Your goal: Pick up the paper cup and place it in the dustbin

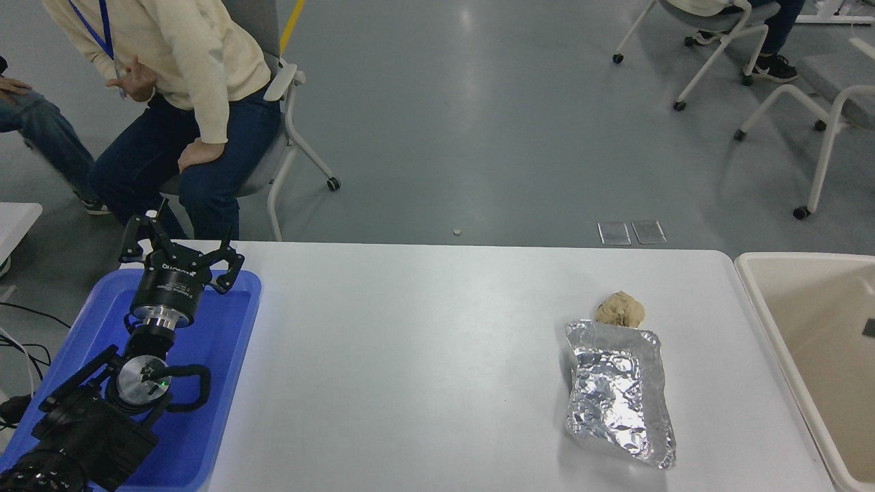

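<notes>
**Paper cup not in view; right arm almost wholly out of frame**

The left end effector (179, 254) is found parked over the far end of a blue tray (229, 355) at the counter's left, with its fingers spread apart and nothing held between them. The right arm is hardly seen: only a small dark patch at the picture's right edge, over the dustbin (755, 290), might belong to it, and this cannot be confirmed. The state of the right end effector therefore cannot be reported.

No paper cup is seen anywhere on the counter (424, 355). Two items are noted there: a crumpled foil tray (618, 393) lying toward the right, and a brown paper ball (620, 309) touching or just beside its far edge. The dustbin stands just off the counter's right end; only part of its inside is in frame, and no cup is visible in that part.

A seated person (178, 89) is noted beyond the counter's far left corner, with one hand raised, well apart from the robot.

Assessment: the cup's location cannot be established. It is judged possible that it already lies in the hidden part of the dustbin or is held out of frame, in which case little or nothing remains; equally, the pick may not have begun. Completion cannot be certified
</notes>
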